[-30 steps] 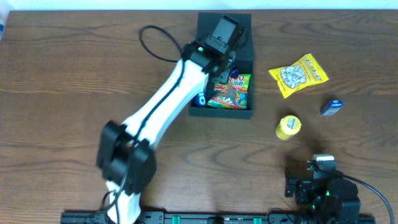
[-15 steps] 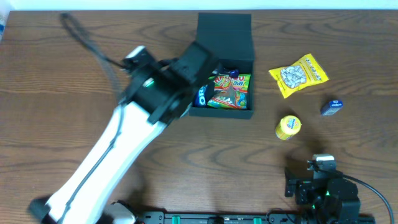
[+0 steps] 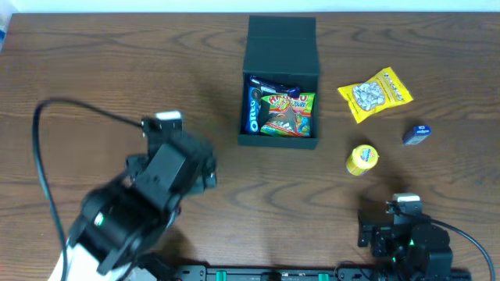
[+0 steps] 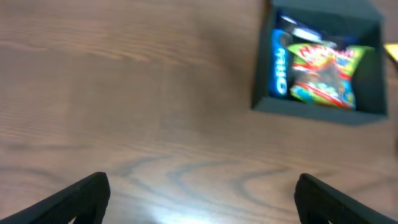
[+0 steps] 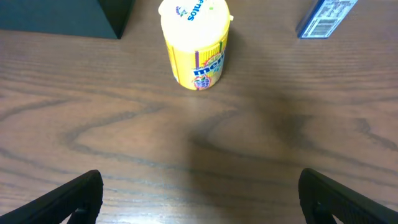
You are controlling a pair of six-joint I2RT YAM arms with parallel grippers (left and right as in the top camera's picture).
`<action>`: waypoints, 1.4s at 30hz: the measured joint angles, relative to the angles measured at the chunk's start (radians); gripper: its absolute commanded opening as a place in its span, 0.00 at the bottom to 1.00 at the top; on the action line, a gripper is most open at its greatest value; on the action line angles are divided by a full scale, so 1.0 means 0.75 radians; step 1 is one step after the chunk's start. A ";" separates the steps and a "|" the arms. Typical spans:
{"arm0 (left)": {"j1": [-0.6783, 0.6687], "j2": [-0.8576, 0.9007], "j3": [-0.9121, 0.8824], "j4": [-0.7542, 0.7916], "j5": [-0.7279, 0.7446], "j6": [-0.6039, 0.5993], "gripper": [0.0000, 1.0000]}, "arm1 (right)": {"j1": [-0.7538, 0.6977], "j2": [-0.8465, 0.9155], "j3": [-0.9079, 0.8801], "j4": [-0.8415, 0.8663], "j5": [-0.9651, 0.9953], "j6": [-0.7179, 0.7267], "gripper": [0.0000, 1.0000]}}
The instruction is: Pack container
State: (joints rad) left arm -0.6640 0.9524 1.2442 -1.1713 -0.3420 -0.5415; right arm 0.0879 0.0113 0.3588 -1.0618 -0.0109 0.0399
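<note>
Teal-green container [image 3: 278, 141] with its lid flap still thrown back, lying well ahead of the left claw [image 4: 205, 202] and off to its right, as that claw's own camera shows. A second ago we saw this arm stretched over the box with the claw down among the contents. Half a second ago it was pulling away across the near-left corner. Now it is drawn back toward its base, well clear, with the jaws standing wide apart and nothing between them. With the arm gone, the Oreo pack [image 3: 253, 109] shows in full along the box wall nearest that claw, beside the green packet [image 3: 291, 115]. We judge that a drop has just been completed and that the left arm is free for another pick. Nothing else on the table has shifted over the second. The right claw [image 5: 202, 199] rests near its base as before, jaws likewise spread and empty. The yellow tub [image 5: 196, 43] stands upright just ahead of it, and the blue packet [image 5: 326, 15] lies farther ahead to its right. The yellow bag [image 3: 375, 94] lies beyond both, beside the box. We take the packing as part done: three things remain outside, all on the right claw's side, and the lid is not yet closed.
</note>
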 measured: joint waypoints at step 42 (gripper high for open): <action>0.256 -0.519 -0.537 0.170 0.387 0.558 0.96 | 0.000 -0.001 0.000 0.000 -0.001 0.000 0.99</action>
State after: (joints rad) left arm -0.4721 0.5629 0.8417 -1.0435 -0.0517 -0.1226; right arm 0.0879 0.0109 0.3588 -1.0618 -0.0113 0.0399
